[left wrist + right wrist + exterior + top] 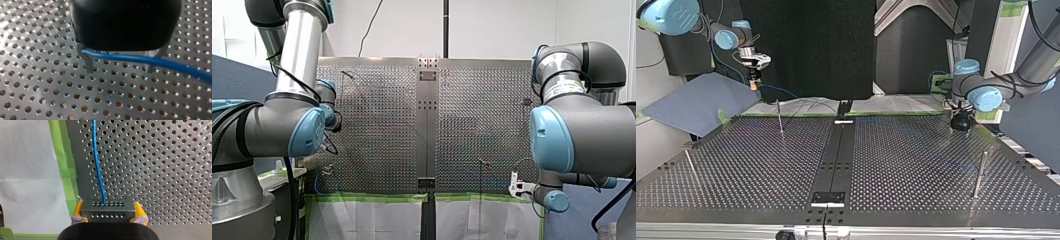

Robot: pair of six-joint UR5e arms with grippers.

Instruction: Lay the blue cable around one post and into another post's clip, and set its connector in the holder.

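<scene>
Perforated table (pixel 162 170) below: right gripper (pixel 109 216) clamps connector (pixel 108 207); left gripper (pixel 119 71) spread wide, blue cable (pixel 150 61) crossing (ends unseen).

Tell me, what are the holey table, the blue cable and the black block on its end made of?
Table: bare metal, perhaps steel or aluminium; it glints and is evenly punched.
Blue cable: smooth, likely plastic jacket; it curves softly.
Black block: matte, probably moulded plastic, with rows of small holes.
</scene>
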